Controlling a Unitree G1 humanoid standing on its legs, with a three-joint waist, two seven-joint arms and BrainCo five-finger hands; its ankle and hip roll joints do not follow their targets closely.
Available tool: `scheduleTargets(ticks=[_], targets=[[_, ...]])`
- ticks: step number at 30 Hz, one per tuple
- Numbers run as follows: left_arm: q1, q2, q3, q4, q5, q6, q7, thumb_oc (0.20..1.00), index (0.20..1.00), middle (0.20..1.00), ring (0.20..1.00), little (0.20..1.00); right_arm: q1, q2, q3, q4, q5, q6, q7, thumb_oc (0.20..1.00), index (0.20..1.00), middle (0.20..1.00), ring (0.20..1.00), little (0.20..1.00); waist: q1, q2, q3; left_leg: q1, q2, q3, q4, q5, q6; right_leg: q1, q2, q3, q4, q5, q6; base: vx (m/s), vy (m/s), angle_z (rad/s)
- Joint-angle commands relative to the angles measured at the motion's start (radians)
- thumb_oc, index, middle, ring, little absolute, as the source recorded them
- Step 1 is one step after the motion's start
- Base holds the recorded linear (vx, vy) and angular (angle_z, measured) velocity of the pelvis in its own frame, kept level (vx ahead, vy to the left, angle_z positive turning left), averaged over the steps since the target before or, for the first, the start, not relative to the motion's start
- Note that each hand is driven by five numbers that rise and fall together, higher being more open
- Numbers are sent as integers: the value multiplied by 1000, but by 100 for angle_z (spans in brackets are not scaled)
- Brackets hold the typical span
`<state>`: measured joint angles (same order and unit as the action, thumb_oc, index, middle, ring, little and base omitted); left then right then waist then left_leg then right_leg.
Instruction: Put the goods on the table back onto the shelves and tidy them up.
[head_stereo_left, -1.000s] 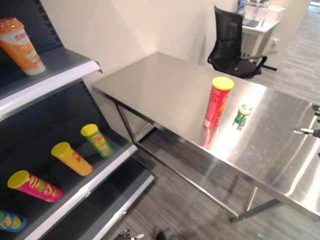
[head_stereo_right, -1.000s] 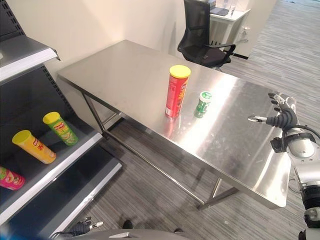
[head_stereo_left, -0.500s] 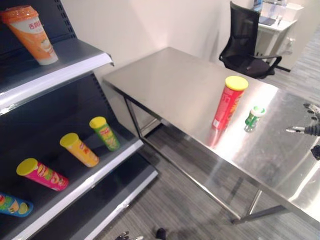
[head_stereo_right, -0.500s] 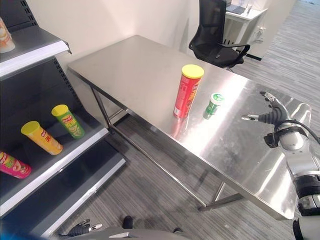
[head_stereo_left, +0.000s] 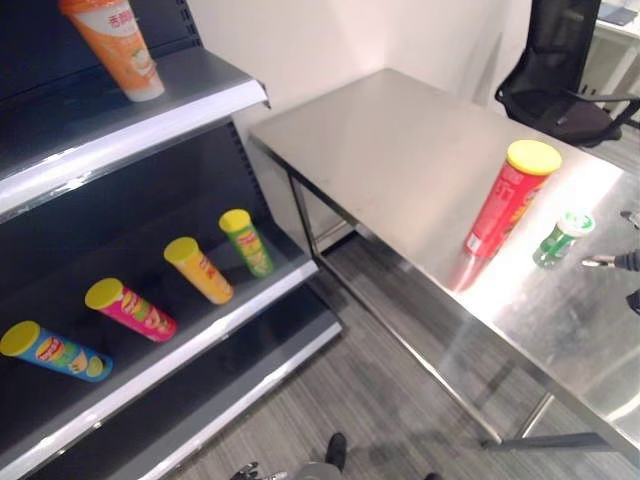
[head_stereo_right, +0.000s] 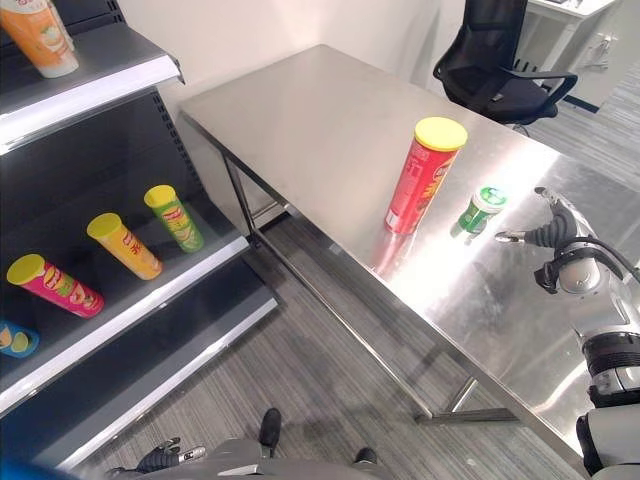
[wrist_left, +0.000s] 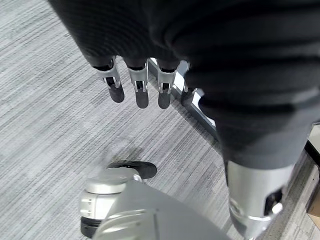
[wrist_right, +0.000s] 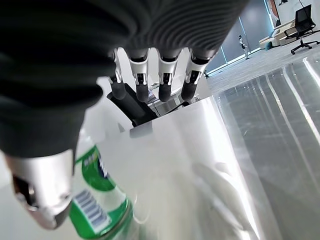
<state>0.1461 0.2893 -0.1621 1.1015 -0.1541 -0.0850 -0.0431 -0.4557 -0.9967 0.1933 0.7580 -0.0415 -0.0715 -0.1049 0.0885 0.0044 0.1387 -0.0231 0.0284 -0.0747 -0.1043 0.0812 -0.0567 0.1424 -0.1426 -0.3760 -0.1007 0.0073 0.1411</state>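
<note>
Steel table (head_stereo_right: 300, 130) stands beside a dark shelf unit (head_stereo_left: 150, 120), on grey carpet. Two goods on the table: a tall red tube with a yellow lid (head_stereo_right: 425, 175), upright, and a small green bottle with a white cap (head_stereo_right: 478, 210), upright just beside it on the side toward the right hand; the two stand apart, not touching. Right hand (head_stereo_right: 553, 232) hovers over the table just beside the bottle, fingers straight and spread, thumb held apart, holding nothing. In the right wrist view the fingers (wrist_right: 160, 80) hang loose in a row and the green bottle (wrist_right: 97, 200) sits close past the thumb, not gripped. Left hand (wrist_left: 137, 85) hangs low over the carpet, fingers relaxed and empty; it also shows at the bottom edge of the right eye view (head_stereo_right: 165, 457). Shelf contents: on the upper shelf an orange cup (head_stereo_left: 115, 45) stands upright. On the lower shelf (head_stereo_left: 215, 335) four tubes stand upright in a row, each well apart from the next: a green tube with a yellow lid (head_stereo_left: 245, 240), an orange-yellow tube (head_stereo_left: 198, 269), a pink tube with a yellow lid (head_stereo_left: 130, 309), and a blue tube with a yellow lid (head_stereo_left: 55, 350). A black office chair (head_stereo_right: 500, 70) stands at the far end of the table.
</note>
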Motion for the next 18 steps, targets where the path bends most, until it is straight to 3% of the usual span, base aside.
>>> scheduleTargets(ticks=[1, 18], targets=[[-52, 46, -51, -8, -34, -20, 20, 1000, 1000, 1000, 1000, 1000, -113, -24, 40, -13, -12, -17, -49, 1000, 1000, 1000, 1000, 1000, 27, -11, -11, 37, 63, 55, 17, -57, -85, 3, -13, 31, 13, -34, 34, 20, -1, 13], [-36, 45, -63, -57, -69, -14, 20, 1000, 1000, 1000, 1000, 1000, -159, -17, 59, 62, 14, -11, -51, 1000, 1000, 1000, 1000, 1000, 64, -9, -11, 8, 41, 15, 17, -52, -84, 12, -26, -23, 13, -40, 39, 31, 5, 13]])
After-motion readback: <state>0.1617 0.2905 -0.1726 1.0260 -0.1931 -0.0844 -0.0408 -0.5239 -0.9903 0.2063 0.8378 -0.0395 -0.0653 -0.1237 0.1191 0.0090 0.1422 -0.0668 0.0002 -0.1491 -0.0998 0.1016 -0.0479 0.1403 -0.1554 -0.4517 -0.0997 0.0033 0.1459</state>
